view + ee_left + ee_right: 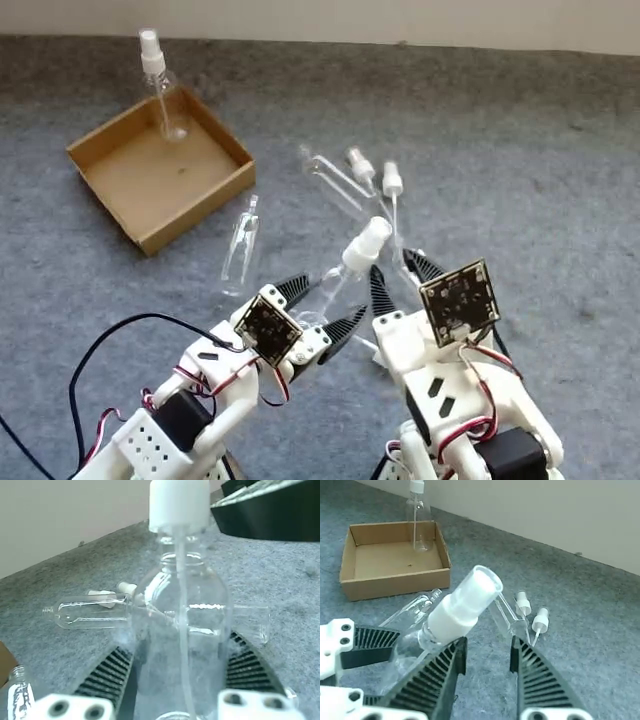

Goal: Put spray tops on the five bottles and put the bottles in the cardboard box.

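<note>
Grey felt (pixel 540 180), bottle (pixel 180 620) in left tool (pixel 335 297)

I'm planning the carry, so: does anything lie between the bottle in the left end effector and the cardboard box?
Yes. A topless bottle lies on the carpet between the held bottle in the left end effector and the cardboard box, close to its near wall. Lifting over it would likely clear it.

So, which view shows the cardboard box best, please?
The high view: it looks down into the whole cardboard box, with one capped bottle standing at its far corner. The right wrist view also shows it whole, but at a slant. The left wrist view catches a brown sliver, likely its corner.
</note>
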Robot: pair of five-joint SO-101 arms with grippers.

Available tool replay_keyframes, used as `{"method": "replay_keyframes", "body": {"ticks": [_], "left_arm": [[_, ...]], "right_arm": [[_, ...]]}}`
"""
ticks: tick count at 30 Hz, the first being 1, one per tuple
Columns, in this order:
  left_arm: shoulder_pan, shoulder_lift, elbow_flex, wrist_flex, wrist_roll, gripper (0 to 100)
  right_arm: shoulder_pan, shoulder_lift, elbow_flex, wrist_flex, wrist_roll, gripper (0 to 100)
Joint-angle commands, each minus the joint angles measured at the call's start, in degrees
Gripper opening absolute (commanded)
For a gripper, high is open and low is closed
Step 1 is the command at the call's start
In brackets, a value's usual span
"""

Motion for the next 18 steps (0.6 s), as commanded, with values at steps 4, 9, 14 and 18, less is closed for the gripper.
{"method": "replay_keyframes", "body": {"ticks": [4,9,14,18], "left_arm": [[-3.6,-0.7,0.7,-1.9,0.5,6],[-4.6,-0.7,0.9,-4.0,0.5,6],[-4.5,-0.7,1.1,-4.0,0.6,6],[-4.4,-0.7,1.2,-4.0,0.6,6]], "right_arm": [[1.5,0.1,-0.7,1.5,1.3,12.7],[1.7,0.3,-0.3,-2.4,8.8,12.7],[5.2,0.4,3.7,-10.8,11.0,3.6],[7.3,0.4,7.2,-17.2,11.0,1.3]]}}
